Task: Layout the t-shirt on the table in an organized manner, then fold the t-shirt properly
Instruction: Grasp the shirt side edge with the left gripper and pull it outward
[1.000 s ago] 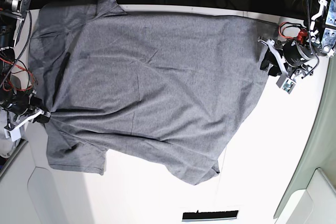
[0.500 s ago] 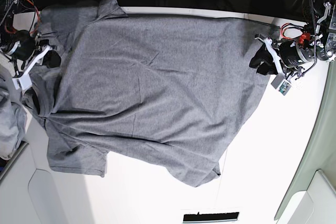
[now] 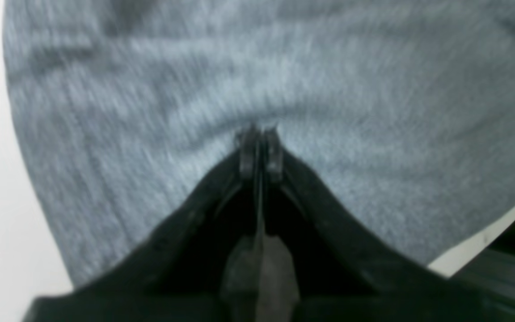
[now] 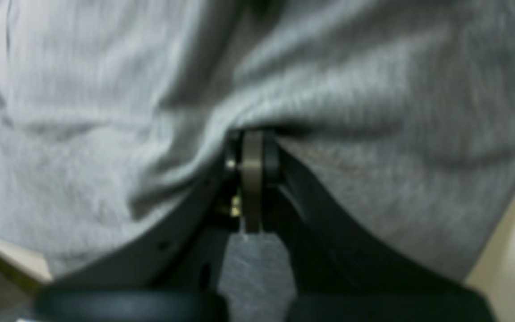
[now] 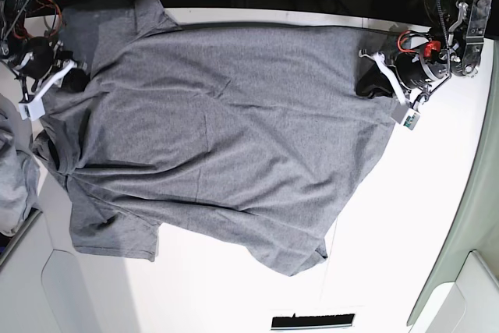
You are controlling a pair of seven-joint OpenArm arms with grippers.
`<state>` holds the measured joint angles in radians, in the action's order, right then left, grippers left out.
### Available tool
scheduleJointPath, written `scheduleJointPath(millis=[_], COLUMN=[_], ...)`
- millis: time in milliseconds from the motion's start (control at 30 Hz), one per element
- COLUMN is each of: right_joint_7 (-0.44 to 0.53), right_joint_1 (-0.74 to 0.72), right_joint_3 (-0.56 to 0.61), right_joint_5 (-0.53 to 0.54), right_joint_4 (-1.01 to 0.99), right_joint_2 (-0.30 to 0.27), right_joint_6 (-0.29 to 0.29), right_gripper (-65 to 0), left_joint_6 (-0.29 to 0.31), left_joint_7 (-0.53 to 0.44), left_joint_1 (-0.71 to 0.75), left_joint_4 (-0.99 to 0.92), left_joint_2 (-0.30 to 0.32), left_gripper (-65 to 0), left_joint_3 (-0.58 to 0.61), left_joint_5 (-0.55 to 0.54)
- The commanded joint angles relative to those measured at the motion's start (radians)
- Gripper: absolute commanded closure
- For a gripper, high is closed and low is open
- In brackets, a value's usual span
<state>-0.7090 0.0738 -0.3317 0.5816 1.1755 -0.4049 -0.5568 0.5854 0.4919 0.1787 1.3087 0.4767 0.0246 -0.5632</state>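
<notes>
1. T-shirt (image 5: 218, 138) lies spread over most of the white counter (image 5: 390, 216), grey, wrinkled, not folded.
2. Far edge of the shirt runs along the counter's back rim; one sleeve sticks up past it at the top left of the base view.
3. Near hem sags to a corner low in the middle of the base view, with the other sleeve at the lower left.
4. Open room: bare counter to the right of the shirt and along the whole front strip; a black strip (image 5: 312, 320) sits at the front edge, apart from the cloth.
5. Loose grey cloth (image 5: 15, 185) hangs at the left border, off the counter edge.
6. Left gripper (image 5: 373, 83) sits low at the shirt's right edge near the back corner, arm coming in from the right; left wrist view shows its jaws pressed together with shirt fabric pinched between them (image 3: 259, 147).
7. Right gripper (image 5: 72, 82) is at the shirt's left edge by the shoulder, arm reaching in from the left border; right wrist view shows the jaws clamped on a fold of shirt (image 4: 253, 147).
8. Both wrist views are blurred.
</notes>
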Motion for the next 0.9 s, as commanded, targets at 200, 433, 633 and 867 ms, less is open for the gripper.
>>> scheduleJointPath(millis=[200, 433, 633, 867], right_joint_7=[-0.003, -0.033, -0.082, -0.18], right_joint_1=[-0.18, -0.285, -0.244, -0.09], right_joint_3=[-0.002, -0.002, -0.013, -0.121], right_joint_5=[-0.051, -0.044, 0.083, 0.156], right_joint_4=[-0.181, -0.195, -0.111, 0.16], right_joint_2=[-0.024, -0.025, -0.037, -0.038], right_joint_6=[0.029, 0.029, 0.024, 0.025], right_gripper=[0.0, 0.0, 0.0, -14.5], left_joint_6=[-0.032, 0.021, 0.113, 0.113], left_joint_7=[0.006, 0.063, 0.195, 0.272], left_joint_1=[-0.188, -0.288, -0.285, -0.25], left_joint_4=[-0.192, -0.253, -0.182, -0.036], left_joint_2=[-0.014, -0.008, 0.02, 0.142], left_gripper=[-2.8, -3.0, -15.5, -25.8], left_joint_3=[-0.004, -0.004, -0.005, -0.005], left_joint_5=[0.053, 0.021, -0.182, -0.363])
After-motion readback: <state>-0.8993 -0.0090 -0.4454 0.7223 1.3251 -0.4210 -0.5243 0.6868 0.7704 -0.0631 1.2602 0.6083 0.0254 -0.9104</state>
